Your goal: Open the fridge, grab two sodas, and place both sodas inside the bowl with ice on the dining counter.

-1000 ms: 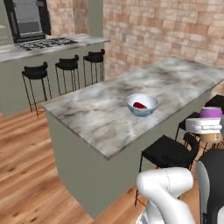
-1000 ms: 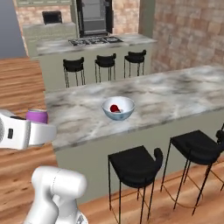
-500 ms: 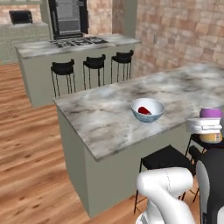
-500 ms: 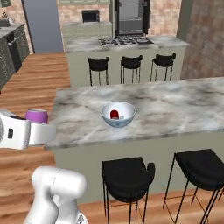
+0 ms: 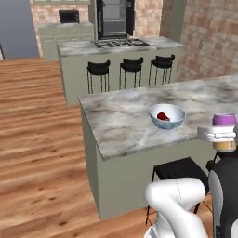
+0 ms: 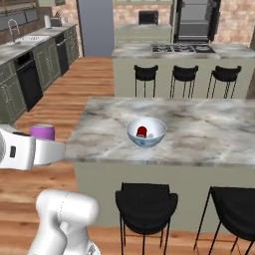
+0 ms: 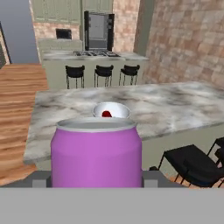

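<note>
My gripper (image 7: pixel 96 180) is shut on a purple soda (image 7: pixel 96 151) with a silver top, held upright just short of the dining counter's (image 7: pixel 175 105) near edge. The same soda (image 5: pixel 224 122) fades to orange below the gripper (image 5: pixel 222 135) at the far right of the left base view. In the right base view the soda (image 6: pixel 42 132) sits in the gripper (image 6: pixel 46 149) at the left. The pale bowl (image 5: pixel 167 116) stands on the dining counter (image 5: pixel 125 121) with a red soda (image 5: pixel 162 116) inside it. The black fridge (image 5: pixel 115 18) stands far back.
Black stools (image 6: pixel 146 205) stand under the dining counter's near side. Behind it, another marble counter with a stovetop (image 5: pixel 118 44) has three black stools (image 5: pixel 131 69). A brick wall (image 7: pixel 183 39) runs on the right. Cabinets with a sink (image 6: pixel 25 64) line the left.
The whole scene has shifted in both base views: the base has moved and turned, so the dining counter's end and the far kitchen now show. The purple soda stays in the gripper.
</note>
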